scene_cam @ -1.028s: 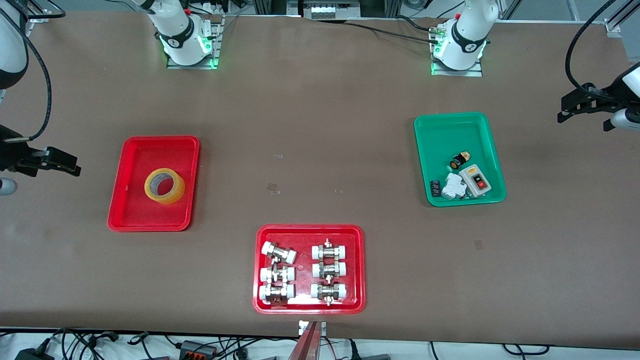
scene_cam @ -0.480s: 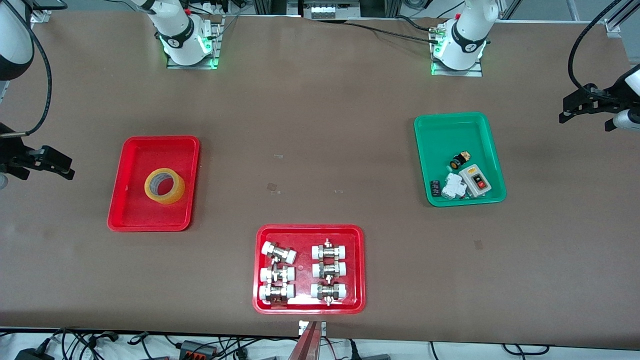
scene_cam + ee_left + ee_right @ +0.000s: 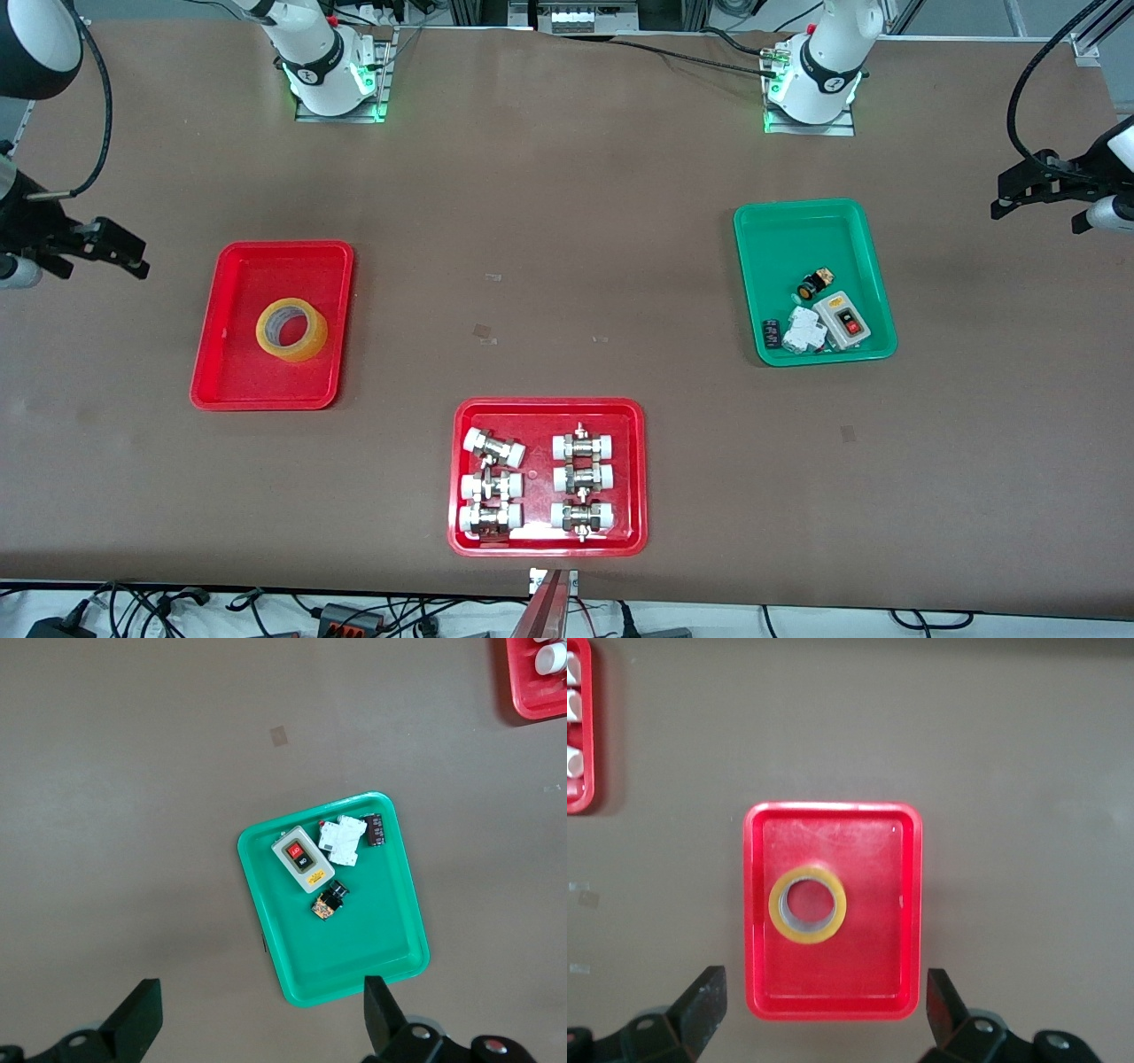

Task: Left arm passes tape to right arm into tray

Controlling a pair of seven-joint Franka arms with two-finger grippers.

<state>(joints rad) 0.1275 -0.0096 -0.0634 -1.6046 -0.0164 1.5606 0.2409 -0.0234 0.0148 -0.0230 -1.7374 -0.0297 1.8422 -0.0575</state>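
Note:
The yellow tape lies flat in the plain red tray, toward the right arm's end of the table. It also shows in the right wrist view, in the tray. My right gripper is open and empty, up over bare table beside that tray, apart from it; its fingers frame the tray's rim. My left gripper is open and empty, up over bare table beside the green tray at the left arm's end; its fingers show in the left wrist view.
A green tray holds a switch box and small electrical parts; it also shows in the left wrist view. A red tray with white-capped metal fittings sits near the front camera's table edge, between the other two trays.
My right gripper has moved toward the robots' base side of the table, staying beside the red tray. The left gripper has barely shifted. The tape has not moved.

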